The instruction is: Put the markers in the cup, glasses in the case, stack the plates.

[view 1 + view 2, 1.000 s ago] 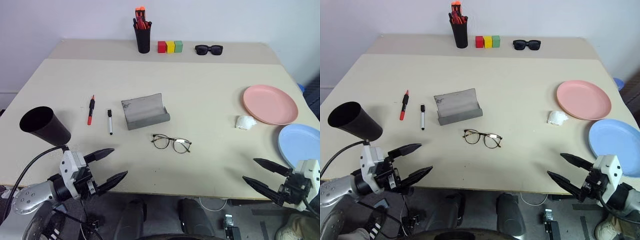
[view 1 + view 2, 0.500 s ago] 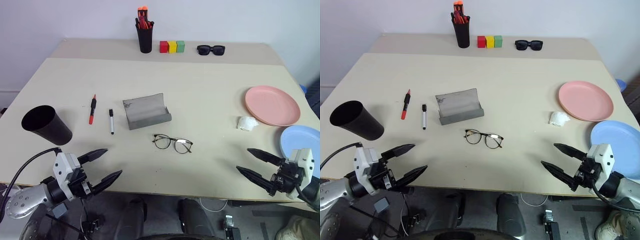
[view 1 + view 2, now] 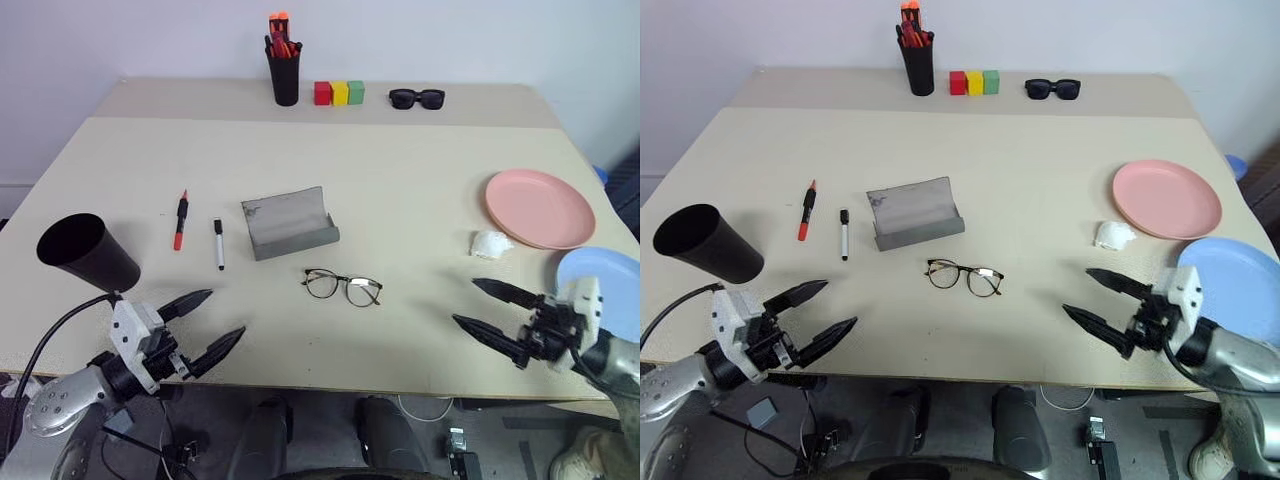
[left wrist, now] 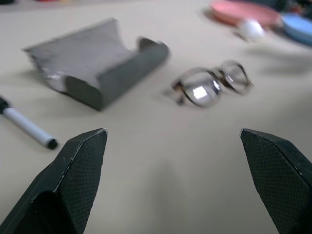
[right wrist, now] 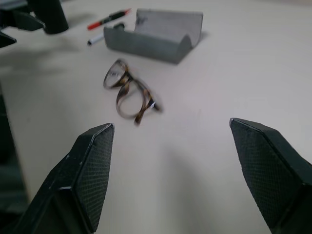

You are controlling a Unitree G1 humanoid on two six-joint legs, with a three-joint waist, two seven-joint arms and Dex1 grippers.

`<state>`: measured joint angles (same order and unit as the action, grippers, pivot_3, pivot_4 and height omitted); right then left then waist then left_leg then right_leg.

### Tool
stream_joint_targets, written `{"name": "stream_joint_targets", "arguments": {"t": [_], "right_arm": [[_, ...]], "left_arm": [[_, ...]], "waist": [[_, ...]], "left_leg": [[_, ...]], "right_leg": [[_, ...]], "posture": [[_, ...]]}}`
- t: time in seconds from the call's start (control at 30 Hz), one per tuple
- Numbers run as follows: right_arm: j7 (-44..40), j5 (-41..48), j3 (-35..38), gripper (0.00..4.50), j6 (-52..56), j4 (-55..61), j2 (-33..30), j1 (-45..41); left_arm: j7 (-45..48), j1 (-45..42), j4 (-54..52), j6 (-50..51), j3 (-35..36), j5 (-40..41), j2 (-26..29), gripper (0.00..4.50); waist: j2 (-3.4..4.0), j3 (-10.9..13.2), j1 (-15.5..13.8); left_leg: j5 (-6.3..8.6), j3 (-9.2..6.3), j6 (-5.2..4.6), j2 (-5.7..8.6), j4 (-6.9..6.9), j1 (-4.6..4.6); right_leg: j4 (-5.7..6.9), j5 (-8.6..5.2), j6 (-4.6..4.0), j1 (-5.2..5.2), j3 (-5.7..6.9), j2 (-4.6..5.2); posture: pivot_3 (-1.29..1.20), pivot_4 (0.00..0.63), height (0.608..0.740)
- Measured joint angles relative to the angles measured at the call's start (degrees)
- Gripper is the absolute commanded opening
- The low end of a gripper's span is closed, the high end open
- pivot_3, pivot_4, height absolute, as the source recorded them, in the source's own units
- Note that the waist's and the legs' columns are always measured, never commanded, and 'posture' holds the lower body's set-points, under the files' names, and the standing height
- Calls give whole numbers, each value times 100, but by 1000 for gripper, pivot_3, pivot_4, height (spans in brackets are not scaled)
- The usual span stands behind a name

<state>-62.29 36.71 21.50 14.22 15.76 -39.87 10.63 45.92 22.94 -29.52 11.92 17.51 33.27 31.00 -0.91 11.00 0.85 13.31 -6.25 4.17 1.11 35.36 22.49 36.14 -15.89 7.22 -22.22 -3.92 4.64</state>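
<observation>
Glasses [image 3: 343, 287] are sitting folded near the middle of the table [image 3: 400, 180], just in front of the open grey case [image 3: 290, 223], which is at roughly 11 o'clock from them and close by but not touching. Nothing's been sorted yet as far as I can tell: the red marker [image 3: 181, 219] and the white marker [image 3: 219, 243] lie side by side off at 9 o'clock of the case, both pointing roughly 12 to 6, with the black cup [image 3: 87, 253] further out toward 8 o'clock near the table edge. Pink plate [image 3: 541, 208] and blue plate [image 3: 602, 290] are side by side on the far right, not stacked. Both grippers hover at the near edge, jaws spread wide and holding nothing. Key bit: the glasses' long axis runs about 9 to 3, and they sit at 10 o'clock from the right gripper [image 3: 488, 312] and 2 o'clock from the left gripper [image 3: 208, 323]. My guess is either arm could get them; the left one looks a touch nearer and is already aimed that way.
</observation>
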Motion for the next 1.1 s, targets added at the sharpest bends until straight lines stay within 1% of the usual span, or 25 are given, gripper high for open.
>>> {"name": "stream_joint_targets", "arguments": {"t": [0.17,0.3,0.37,0.43,0.53,0.6,0.67,0.73,0.87,0.97,1.1], "right_arm": [[-266,-6,-513,3857,58,-278,-144,-1096],[-461,-53,-968,3857,57,-451,-140,-1794],[-668,-118,-1243,3857,29,-701,-107,-2206],[-910,-226,-1490,3857,-64,-1017,-55,-2617],[-1293,-426,-1807,3857,-324,-1662,96,-3244],[-1458,-517,-1941,3857,-466,-1963,249,-3528],[-1576,-596,-2073,3857,-585,-2209,414,-3771],[-1640,-669,-2191,3857,-687,-2410,633,-4061],[-1749,-824,-2370,3857,-801,-2513,747,-4431],[-1818,-961,-2474,3857,-864,-2544,745,-4525],[-1893,-1081,-2567,3857,-866,-2591,744,-4612]], "left_arm": [[-969,-226,-348,476,107,393,-449,4500],[-1696,-488,-595,904,157,651,-612,4500],[-2106,-634,-668,1255,173,960,-673,4500],[-2651,-882,-710,1640,179,1247,-765,4500],[-3762,-1395,-753,2429,168,1358,-770,4500],[-4277,-1696,-763,2874,156,1516,-765,4500],[-4797,-2091,-717,3378,168,1919,-771,4500],[-5350,-2708,-494,3981,179,2382,-710,4500],[-5880,-3405,-13,4759,183,2896,-508,4500],[-5992,-3588,309,5056,174,3010,-446,4500],[-6168,-3795,653,5201,183,3072,-510,4500]], "waist": [[0,0,-7],[0,0,-17],[0,0,-4],[0,0,1],[0,1,9],[0,1,8],[0,1,-3],[0,1,-1],[0,2,27],[0,2,31],[1,2,20]], "left_leg": [[0,-6,0,0,0,-1],[-1,-8,0,2,1,-1],[-1,-7,0,2,6,-2],[-1,-9,0,2,10,-3],[-1,-12,0,2,14,-3],[-1,-12,0,3,14,-2],[-1,-16,0,4,14,0],[-2,-20,1,4,23,0],[-2,-20,2,6,22,0],[-2,-21,2,6,17,1],[-3,-21,4,6,18,2]], "right_leg": [[1,1,4,2,4,-3],[3,9,18,2,5,-3],[3,10,18,4,6,-4],[7,11,20,4,6,-5],[12,14,25,4,7,-7],[13,20,36,2,7,-7],[16,21,38,0,9,-7],[27,22,39,-1,13,-8],[28,22,40,-3,13,-8],[30,22,40,-8,13,-8],[30,23,39,-7,14,-7]], "posture": [[0,150,740],[0,150,740],[0,150,740],[0,150,740],[0,150,740],[0,150,740],[0,150,740],[0,150,740],[0,150,740],[0,150,740],[0,150,740]]}}
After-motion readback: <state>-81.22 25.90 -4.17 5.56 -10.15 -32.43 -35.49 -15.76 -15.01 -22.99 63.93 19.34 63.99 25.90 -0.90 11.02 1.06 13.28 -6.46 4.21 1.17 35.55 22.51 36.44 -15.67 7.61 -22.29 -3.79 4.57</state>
